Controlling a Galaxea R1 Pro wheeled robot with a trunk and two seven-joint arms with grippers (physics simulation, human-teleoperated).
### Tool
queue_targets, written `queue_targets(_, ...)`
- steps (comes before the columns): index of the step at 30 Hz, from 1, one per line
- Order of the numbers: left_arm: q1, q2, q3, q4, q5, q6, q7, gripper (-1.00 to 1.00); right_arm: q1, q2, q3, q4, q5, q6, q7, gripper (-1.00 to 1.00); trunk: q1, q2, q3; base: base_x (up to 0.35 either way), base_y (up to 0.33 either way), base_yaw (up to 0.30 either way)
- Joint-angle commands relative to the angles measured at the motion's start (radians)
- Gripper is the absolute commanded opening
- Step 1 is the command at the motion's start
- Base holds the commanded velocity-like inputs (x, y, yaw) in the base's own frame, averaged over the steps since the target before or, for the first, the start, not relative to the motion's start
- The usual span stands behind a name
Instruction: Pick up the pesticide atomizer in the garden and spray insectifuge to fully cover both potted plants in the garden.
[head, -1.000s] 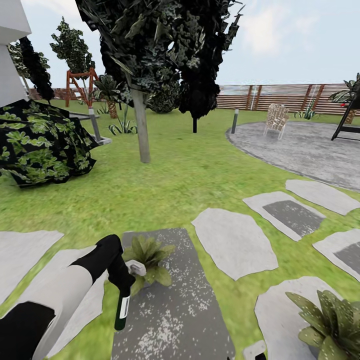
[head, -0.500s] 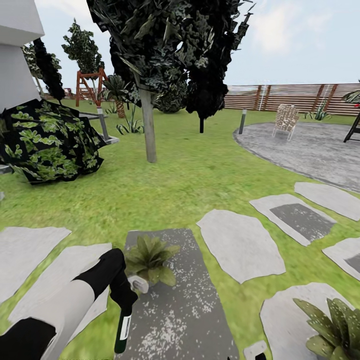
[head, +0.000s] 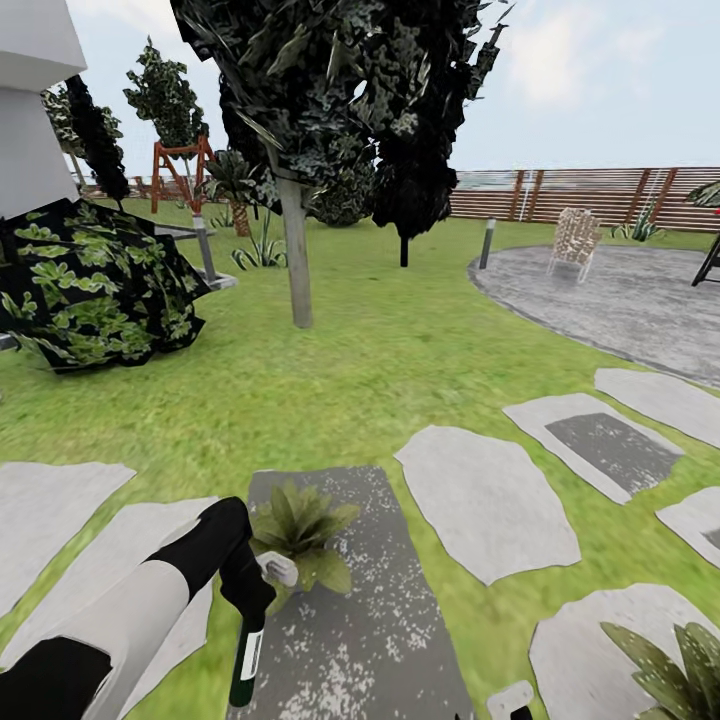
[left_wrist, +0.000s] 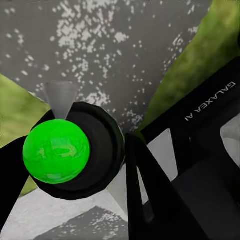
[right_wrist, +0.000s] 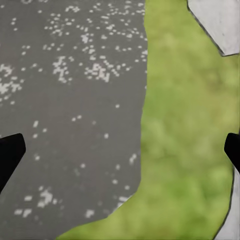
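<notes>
Pesticide atomizer (head: 246, 640) clamped in my left fingers (left_wrist: 131, 165) | right fingers spread, empty | step: spraying potted plant (head: 298, 525) just beyond nozzle | next: second plant (head: 675, 675).

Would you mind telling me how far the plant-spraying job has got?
Pickup looks done: the left hand grips the pesticide atomizer, its trigger head beside the near potted plant. Whether that plant is covered cannot be judged. The second potted plant, bottom right, probably remains.
</notes>
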Motion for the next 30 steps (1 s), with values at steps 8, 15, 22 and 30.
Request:
queue_targets(8, -0.012, -0.001, -0.004, -0.009, -0.005, 0.012, -0.015, -1.0, -0.001, -0.001, -0.009, 0.001, 0.007, -0.004, 0.003, 1.0, 0.0, 0.0, -0.001, 0.003, 0.0, 0.0)
queue_targets(15, -0.025, -0.04, -0.005, -0.01, -0.002, 0.008, -0.077, -1.0, -0.001, -0.001, -0.009, 0.001, 0.007, -0.004, 0.003, 1.0, 0.0, 0.0, -0.001, 0.0, 0.0, 0.0)
queue_targets(22, -0.014, -0.017, -0.008, -0.005, -0.011, 0.007, -0.076, -1.0, -0.001, -0.002, -0.009, 0.001, 0.007, -0.004, 0.003, 1.0, 0.0, 0.0, -0.001, 0.0, 0.0, 0.0)
queue_targets(30, 0.02, -0.01, -0.01, 0.008, -0.012, 0.007, 0.026, -1.0, -0.001, -0.003, -0.009, 0.001, 0.007, -0.004, 0.003, 1.0, 0.0, 0.0, -0.001, 0.0, 0.0, 0.0)
